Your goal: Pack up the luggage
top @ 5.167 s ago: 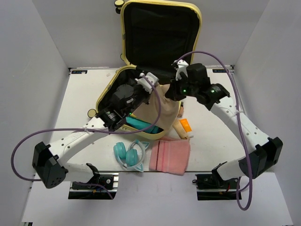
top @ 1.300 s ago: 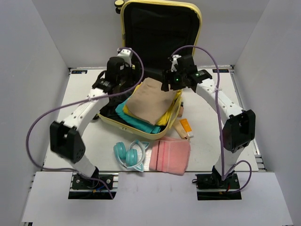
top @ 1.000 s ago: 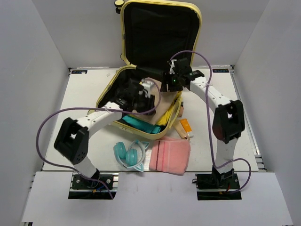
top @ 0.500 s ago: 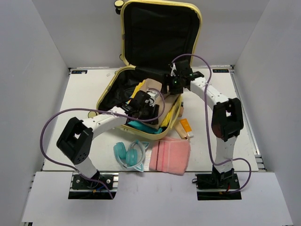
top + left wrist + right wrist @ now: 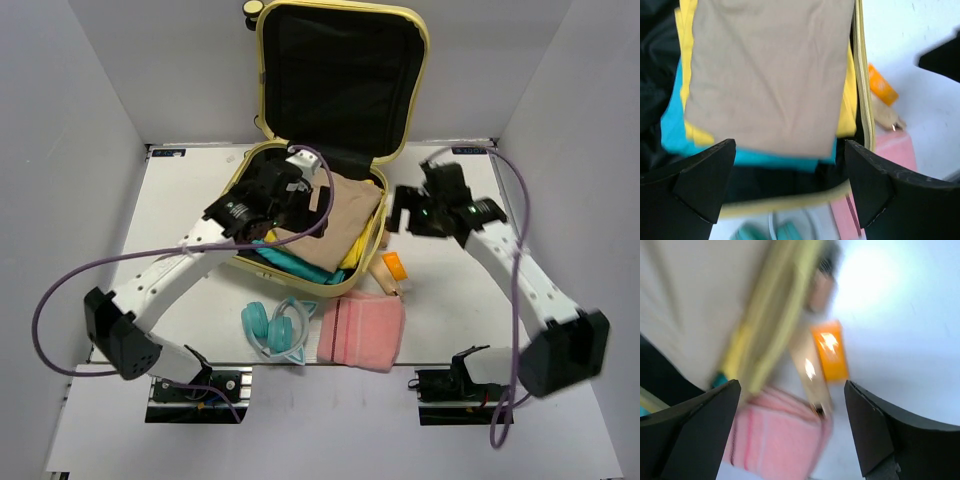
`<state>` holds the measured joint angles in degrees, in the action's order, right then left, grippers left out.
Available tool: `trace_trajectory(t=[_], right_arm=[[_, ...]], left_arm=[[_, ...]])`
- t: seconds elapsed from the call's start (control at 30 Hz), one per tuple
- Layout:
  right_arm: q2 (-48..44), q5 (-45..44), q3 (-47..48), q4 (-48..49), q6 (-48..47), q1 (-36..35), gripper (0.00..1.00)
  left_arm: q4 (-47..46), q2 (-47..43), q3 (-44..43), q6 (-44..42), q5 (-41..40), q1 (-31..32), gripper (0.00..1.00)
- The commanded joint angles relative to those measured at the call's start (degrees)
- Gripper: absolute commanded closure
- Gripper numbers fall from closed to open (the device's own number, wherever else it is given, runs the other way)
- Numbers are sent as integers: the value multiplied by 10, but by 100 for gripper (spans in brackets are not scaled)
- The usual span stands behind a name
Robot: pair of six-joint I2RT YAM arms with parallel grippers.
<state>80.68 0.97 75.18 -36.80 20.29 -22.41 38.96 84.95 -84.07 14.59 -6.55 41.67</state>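
The luggage [image 5: 268,80] is a pale yellow suitcase lying open, its black-lined lid upright at the back. A folded tan garment [image 5: 335,215] tops yellow and teal clothes in its base. My left gripper [image 5: 272,200] hovers open over the base's left part, and in the left wrist view the tan garment [image 5: 765,70] lies free beyond the left gripper [image 5: 790,185]. My right gripper [image 5: 408,215] hangs open to the right of the luggage. In the blurred right wrist view the right gripper [image 5: 790,430] holds nothing, over the luggage rim [image 5: 775,315] and an orange tube [image 5: 830,352].
An orange tube [image 5: 395,267] and a folded pink towel lie on the white table [image 5: 180,220] in front of the luggage's right corner. Teal headphones [image 5: 275,328] sit left of the towel. Grey walls close in both sides.
Both grippers have opened and left the tan garment, which now lies flat in the luggage. The right arm has swung right, off the luggage; the left arm is still over the luggage.
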Motion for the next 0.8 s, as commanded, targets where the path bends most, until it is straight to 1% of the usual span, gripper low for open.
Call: trace_trajectory(t=[0.0, 0.03, 0.07, 0.1, 0.13, 0.17, 0.2, 0.23, 0.27, 0.3, 0.37, 0.4, 0.47, 0.6, 0.63, 0.67, 0.77], right_arm=[[-104, -85, -116, -53, 73, 9, 10], [-141, -90, -175, -63, 80, 7, 10], [-168, -95, -191, -98, 80, 7, 10], [-189, -88, -218, -111, 81, 6, 10], [-198, -81, -233, -128, 85, 6, 10], [-206, -53, -277, -140, 88, 5, 10], [-224, -18, -293, -141, 89, 4, 10], [-233, 8, -309, -127, 91, 3, 10], [-239, 43, -359, -118, 100, 3, 10], [-256, 77, -375, -80, 98, 2, 10], [-266, 112, -415, -58, 107, 2, 10], [-267, 133, -422, -30, 107, 1, 10], [-259, 153, -433, -15, 106, -4, 10], [-233, 167, -455, 12, 104, -11, 10], [-225, 175, -460, 32, 107, -12, 10], [-223, 177, -470, 40, 113, -15, 10], [-209, 171, -480, 56, 118, -16, 10]], left_arm=[[101, -52, 36, 31, -6, 23, 0], [108, -59, 77, 55, 8, 29, 0], [109, -77, 91, 62, 15, 41, 0], [109, -84, 104, 71, 24, 51, 0], [107, -88, 142, 103, 37, 58, 0], [102, -102, 154, 113, 50, 83, 0], [98, -106, 166, 120, 62, 92, 0], [83, -112, 200, 135, 65, 103, 0], [76, -119, 213, 141, 57, 124, 0], [67, -121, 239, 161, 53, 139, 0], [25, -123, 275, 182, 64, 158, 0], [12, -120, 296, 190, 64, 166, 0], [-39, -116, 327, 221, 65, 173, 0], [-132, -102, 396, 257, 65, 175, 3], [-140, -98, 404, 265, 75, 175, 5], [-171, -89, 410, 263, 91, 174, 7], [-211, -77, 408, 260, 120, 174, 9]])
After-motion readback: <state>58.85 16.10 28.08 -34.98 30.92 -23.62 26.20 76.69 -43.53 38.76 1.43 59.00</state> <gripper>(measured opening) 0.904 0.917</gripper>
